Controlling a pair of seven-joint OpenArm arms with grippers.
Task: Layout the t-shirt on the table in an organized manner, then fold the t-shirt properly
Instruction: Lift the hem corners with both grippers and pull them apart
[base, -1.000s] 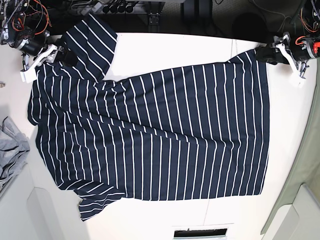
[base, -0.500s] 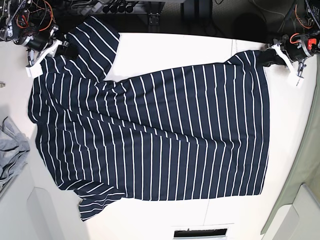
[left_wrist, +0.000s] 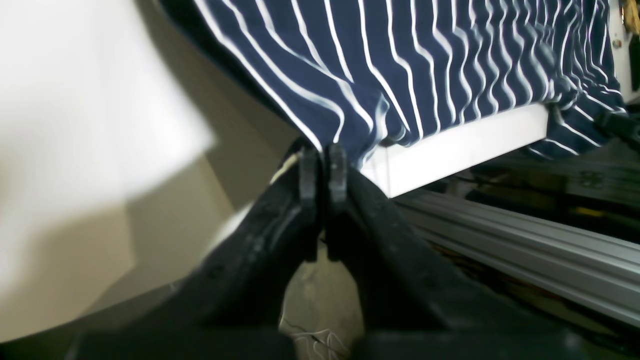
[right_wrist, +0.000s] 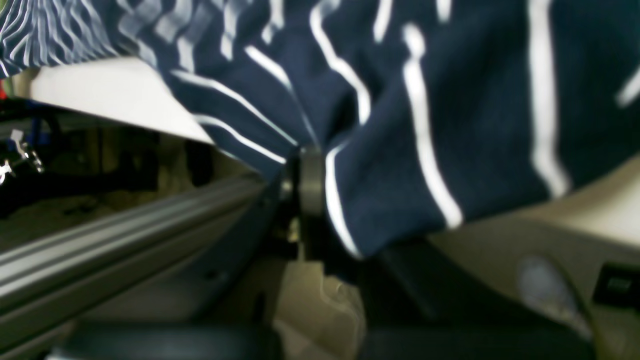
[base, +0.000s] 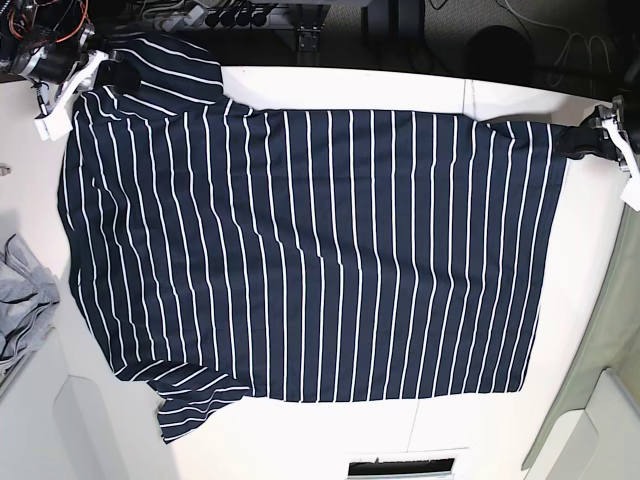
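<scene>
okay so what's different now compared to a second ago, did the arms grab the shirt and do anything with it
Yes. Both grippers closed on the t-shirt: the left gripper on its corner, the right gripper at the shoulder. They then pulled apart, outward along the far edge, stretching that edge straight and smoothing the diagonal folds. The near edge on the table and the grey cloth stayed put.

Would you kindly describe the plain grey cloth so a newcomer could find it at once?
Start from the white table that the t-shirt covers. Beyond its sleeve end, at the base view's left edge, lies the crumpled grey cloth. Unlike the shirt, it is pale and stripeless.
</scene>
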